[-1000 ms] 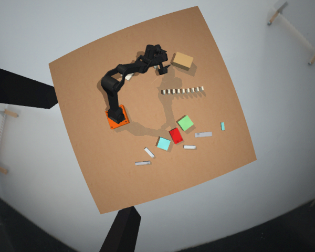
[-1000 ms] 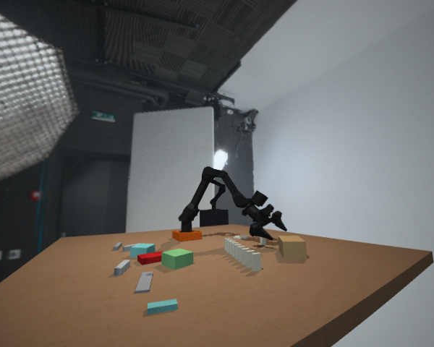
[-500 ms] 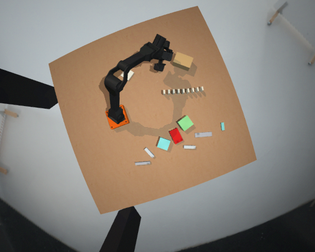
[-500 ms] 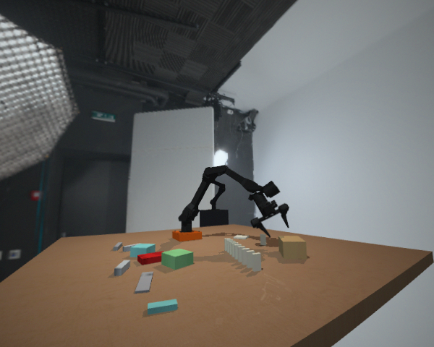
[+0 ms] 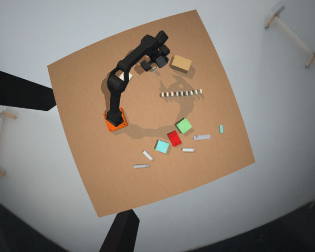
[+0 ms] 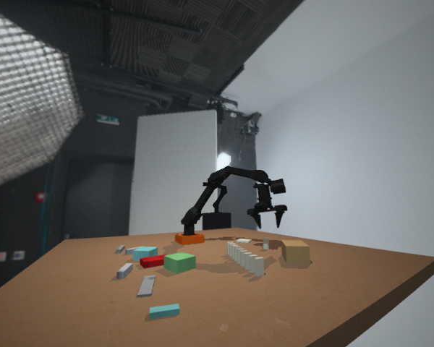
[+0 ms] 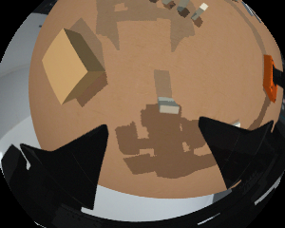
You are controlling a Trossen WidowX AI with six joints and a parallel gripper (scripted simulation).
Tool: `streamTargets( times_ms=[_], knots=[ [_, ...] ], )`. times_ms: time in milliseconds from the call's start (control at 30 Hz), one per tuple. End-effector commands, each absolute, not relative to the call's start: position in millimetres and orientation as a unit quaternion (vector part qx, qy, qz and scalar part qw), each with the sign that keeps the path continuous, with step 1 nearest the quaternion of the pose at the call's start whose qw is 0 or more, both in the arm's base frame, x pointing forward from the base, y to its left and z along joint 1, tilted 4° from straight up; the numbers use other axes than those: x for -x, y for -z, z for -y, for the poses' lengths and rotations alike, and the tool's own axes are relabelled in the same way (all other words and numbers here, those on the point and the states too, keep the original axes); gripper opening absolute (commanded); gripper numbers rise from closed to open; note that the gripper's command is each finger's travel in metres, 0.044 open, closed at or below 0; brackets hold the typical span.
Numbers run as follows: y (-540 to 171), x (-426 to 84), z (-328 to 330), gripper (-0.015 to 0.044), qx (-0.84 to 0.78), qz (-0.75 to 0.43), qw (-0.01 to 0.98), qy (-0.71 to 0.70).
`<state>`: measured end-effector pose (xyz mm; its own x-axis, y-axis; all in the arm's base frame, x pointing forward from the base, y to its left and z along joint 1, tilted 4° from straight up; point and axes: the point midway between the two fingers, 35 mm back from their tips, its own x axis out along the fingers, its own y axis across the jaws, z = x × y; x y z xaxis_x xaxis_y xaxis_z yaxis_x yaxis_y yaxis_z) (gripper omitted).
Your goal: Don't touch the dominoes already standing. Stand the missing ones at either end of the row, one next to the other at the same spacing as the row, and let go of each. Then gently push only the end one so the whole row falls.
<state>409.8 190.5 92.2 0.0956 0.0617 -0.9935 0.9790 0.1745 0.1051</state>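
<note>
The arm reaches out over the bench (image 5: 141, 189) (image 6: 341, 283) (image 7: 133, 85) from its orange base plate (image 5: 124, 121) (image 6: 200, 239) (image 7: 268, 76), and the end effector (image 5: 153, 63) (image 6: 269, 227) (image 7: 156, 125) hangs well above the surface, fingers pointing down. Its two fingers are spread wide, with nothing held between them.

A lone domino (image 5: 154, 69) (image 6: 265, 243) (image 7: 169, 106) stands upright on the bench below the end effector, apart from the row. The standing row (image 5: 181, 93) (image 6: 245, 257) (image 7: 182, 9) is a line of upright, pale dominoes, evenly spaced and separate from one another. A tan box (image 5: 181, 63) (image 6: 296, 252) (image 7: 66, 66) sits near the row, on the same side of it as the lone domino.

A flat white piece (image 5: 129, 76) (image 6: 244, 241) lies on the bench, partly covered by the arm in the top view; it may be another domino lying down, though I cannot tell for certain.

Across the row from the tan box are a green block (image 5: 184, 125) (image 6: 179, 262), a red block (image 5: 174, 138) (image 6: 152, 261) and a light-blue block (image 5: 162, 146) (image 6: 145, 253). Four grey bars, one of them a flat strip (image 5: 201, 137) (image 6: 146, 285), lie around these blocks, and a small teal bar (image 5: 220, 128) (image 6: 164, 311) lies farther off, near the bench's edge.
</note>
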Motion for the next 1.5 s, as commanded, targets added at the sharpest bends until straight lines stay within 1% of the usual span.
streamTargets(
  times_ms=[0,267,567,1067,1467],
  knots=[
    [-100.1,-393.6,-188.8,0.0440,-0.496,-0.532,0.496,0.474],
    [-95.4,-394.0,-189.2,0.0440,-0.496,-0.532,0.496,0.474],
    [-36.3,-392.7,-192.4,0.0440,-0.496,-0.532,0.496,0.474],
    [-20.2,-392.0,-193.3,0.0440,-0.496,-0.532,0.496,0.474],
    [-20.2,-392.0,-193.3,0.0125,-0.496,-0.532,0.496,0.474]
  ],
)
